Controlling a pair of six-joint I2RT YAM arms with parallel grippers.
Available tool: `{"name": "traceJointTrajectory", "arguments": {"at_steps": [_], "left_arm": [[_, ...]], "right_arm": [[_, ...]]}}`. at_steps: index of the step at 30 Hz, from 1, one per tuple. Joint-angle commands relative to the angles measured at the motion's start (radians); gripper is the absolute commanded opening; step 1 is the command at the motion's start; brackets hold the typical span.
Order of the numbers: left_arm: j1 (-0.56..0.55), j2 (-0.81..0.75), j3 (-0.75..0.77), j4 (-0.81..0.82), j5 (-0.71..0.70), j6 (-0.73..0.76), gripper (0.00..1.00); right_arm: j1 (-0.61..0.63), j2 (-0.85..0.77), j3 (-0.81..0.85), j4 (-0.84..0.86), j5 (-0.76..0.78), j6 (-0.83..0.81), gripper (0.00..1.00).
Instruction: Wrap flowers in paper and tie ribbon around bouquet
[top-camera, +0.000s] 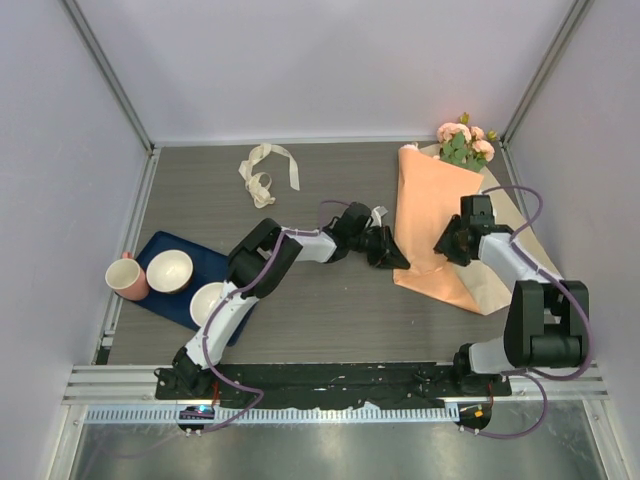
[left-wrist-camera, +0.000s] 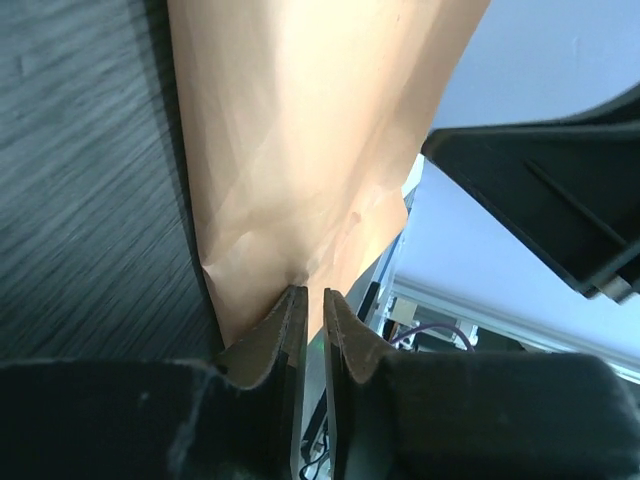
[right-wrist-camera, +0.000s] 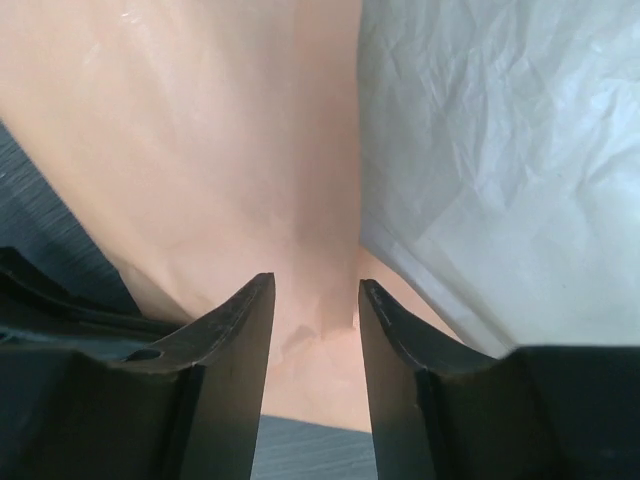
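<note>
Listing left to right: ribbon (top-camera: 267, 172), limp, loose on the far tabletop (top-camera: 330, 310); left gripper (top-camera: 395, 258), arm stretched low, jaws narrow at the left edge of the paper (top-camera: 432, 215), grip you cannot confirm; paper thin, easily creased, so take it by its edges; flowers (top-camera: 465, 142), fragile, at its far end; right gripper (top-camera: 447, 245) reaching over it, jaws apart, empty.

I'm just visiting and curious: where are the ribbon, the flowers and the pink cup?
ribbon (top-camera: 257, 181): overhead view, on its bunched middle.
flowers (top-camera: 462, 145): overhead view, on the green leaves among the blooms.
pink cup (top-camera: 127, 277): overhead view, on its open mouth.
</note>
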Motion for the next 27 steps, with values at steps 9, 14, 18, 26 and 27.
{"name": "traceJointTrajectory", "arguments": {"at_steps": [9,14,18,26,27], "left_arm": [[-0.001,0.037,0.013,-0.123,-0.011,0.071,0.16],[-0.001,0.034,0.053,-0.164,-0.007,0.106,0.17],[0.002,0.019,0.087,-0.117,0.024,0.100,0.24],[0.077,0.083,0.151,0.078,-0.065,-0.050,0.18],[0.081,0.104,0.156,0.089,-0.072,-0.060,0.18]], "right_arm": [[0.030,-0.032,0.014,0.072,-0.208,0.048,0.37],[0.030,0.063,-0.021,0.137,-0.165,0.061,0.25],[0.030,0.059,-0.095,0.128,-0.101,0.087,0.20],[0.030,0.022,-0.154,0.132,-0.073,0.091,0.20],[0.030,0.025,-0.152,0.132,-0.076,0.093,0.20]]}}
